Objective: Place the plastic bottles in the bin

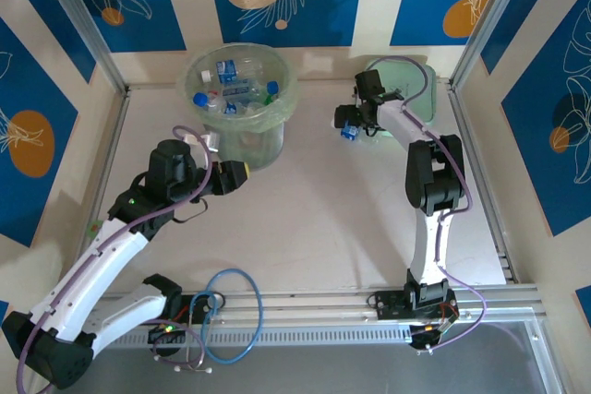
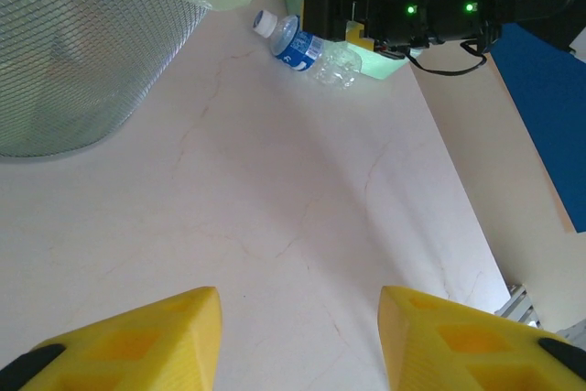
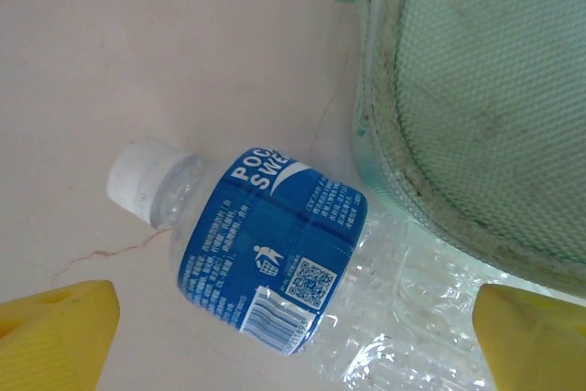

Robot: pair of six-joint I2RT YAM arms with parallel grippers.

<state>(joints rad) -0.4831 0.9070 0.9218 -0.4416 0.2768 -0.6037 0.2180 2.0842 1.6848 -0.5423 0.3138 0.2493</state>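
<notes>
Inspecting the right wrist view: one bottle (image 3: 265, 258) lies on its side on the table (image 3: 137, 43). Its white cap points to the upper left of the frame and its crumpled clear body runs to the lower right, just beside the mint green case (image 3: 476, 89) at the upper right.

The right tool (image 3: 298, 318) stands spread wide and grips nothing. Its yellow fingers show at the two lower corners of the frame, one on either side of the bottle.

Key relation: the bottle's long axis runs diagonally across the line between the fingers, not square to it. Most of the bottle lies toward the upper part of the frame from the fingertips. In my judgement, the tool needs a further reach and some wrist turn before closing.

In the top view the right arm is plainly the nearer to this bottle. The left tool (image 2: 300, 336) is partly open and empty, held high by the bin (image 1: 285, 89) at upper centre. The bin already holds several plastic bottles (image 1: 231, 88).

Markings: the blue label reads "POC" and "SWE" in white, the rest curving out of sight. A barcode, a QR code and a litter-bin pictogram are visible. The small print is illegible.
</notes>
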